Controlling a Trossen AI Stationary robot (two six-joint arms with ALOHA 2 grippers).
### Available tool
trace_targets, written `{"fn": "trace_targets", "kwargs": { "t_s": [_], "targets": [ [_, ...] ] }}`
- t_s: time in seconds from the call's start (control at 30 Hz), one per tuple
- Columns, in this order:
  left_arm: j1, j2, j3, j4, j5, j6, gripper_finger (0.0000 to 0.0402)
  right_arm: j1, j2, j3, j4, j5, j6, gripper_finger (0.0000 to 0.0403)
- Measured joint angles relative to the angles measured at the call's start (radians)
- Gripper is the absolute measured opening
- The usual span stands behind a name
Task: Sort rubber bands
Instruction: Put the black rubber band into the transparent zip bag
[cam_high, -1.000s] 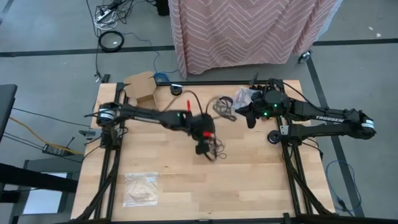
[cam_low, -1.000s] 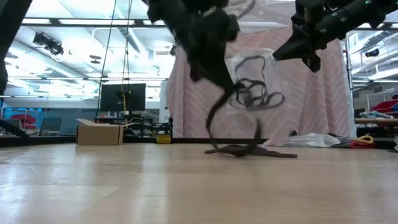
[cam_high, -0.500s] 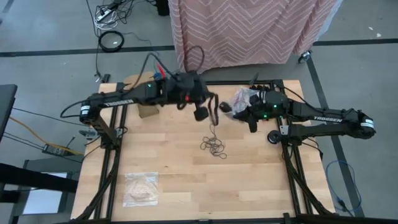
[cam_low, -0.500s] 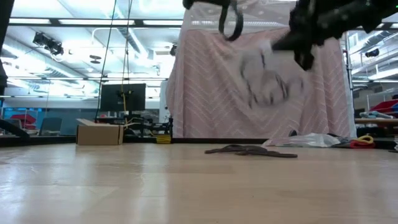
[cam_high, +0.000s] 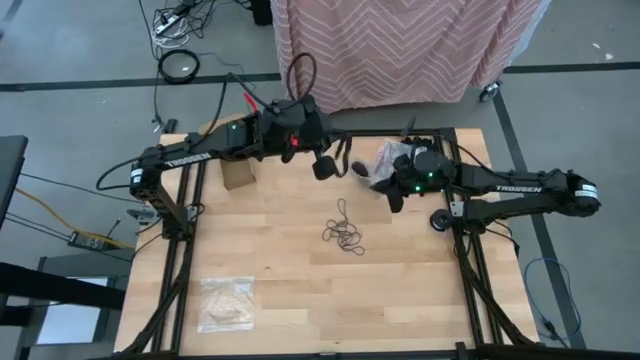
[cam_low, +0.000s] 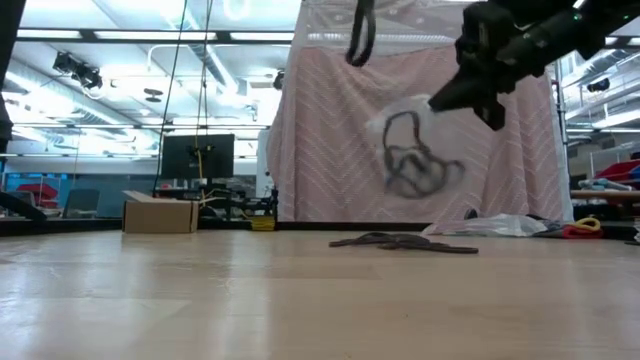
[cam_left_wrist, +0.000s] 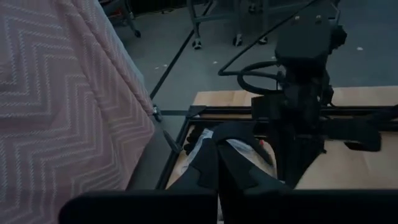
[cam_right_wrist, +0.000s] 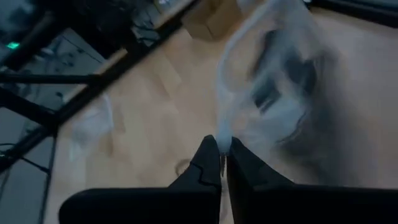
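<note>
A loose pile of thin dark rubber bands (cam_high: 345, 236) lies flat on the table's middle; it also shows in the low view (cam_low: 400, 242). My left gripper (cam_high: 326, 167) is shut, high above the table near the far edge, and a large black rubber band (cam_low: 358, 32) hangs from it. My right gripper (cam_high: 393, 192) is just right of it, shut on a clear plastic bag (cam_low: 415, 150) with black bands inside (cam_right_wrist: 286, 81). My left gripper holds the black rubber band, whose loop (cam_low: 358, 40) hangs slack below the fingers, clear of the table. The fingers hide the place of contact in the wrist view. My right gripper pinches an edge of the clear bag (cam_right_wrist: 222, 144) between its two fingertips. The bag hangs from the fingers, clear of the table, with the black bands sagging in it.
A cardboard box (cam_high: 238, 172) stands at the far left. A flat clear bag (cam_high: 228, 302) lies near the front left. Another crumpled clear bag (cam_low: 510, 226) lies at the far right. A pink patterned cloth (cam_high: 400, 50) hangs beyond the far edge.
My left gripper has risen from the pile in the table's middle and gone toward the far edge, carrying a black band lifted clear; the rest of the pile has stayed on the table. My right gripper has shifted slightly toward the left, and the bag swings.
</note>
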Motion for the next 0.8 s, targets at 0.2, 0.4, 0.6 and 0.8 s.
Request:
{"fn": "trace_targets", "kwargs": {
  "t_s": [0.2, 0.4, 0.6, 0.8],
  "targets": [
    [0.005, 0.001, 0.0, 0.025, 0.0, 0.005, 0.0, 0.029, 0.047, 0.0, 0.075, 0.011, 0.012, 0.0001],
    [0.005, 0.001, -0.013, 0.061, 0.0, 0.019, 0.0, 0.038, 0.083, 0.0, 0.14, 0.016, 0.029, 0.0],
    [0.005, 0.001, -0.071, 0.086, 0.001, 0.019, 0.0, 0.037, 0.079, 0.0, 0.165, 0.026, 0.029, 0.0],
    [0.006, 0.002, -0.125, 0.112, 0.0, 0.001, 0.0, 0.037, 0.079, 0.0, 0.169, 0.025, 0.029, 0.0]
  ]
}}
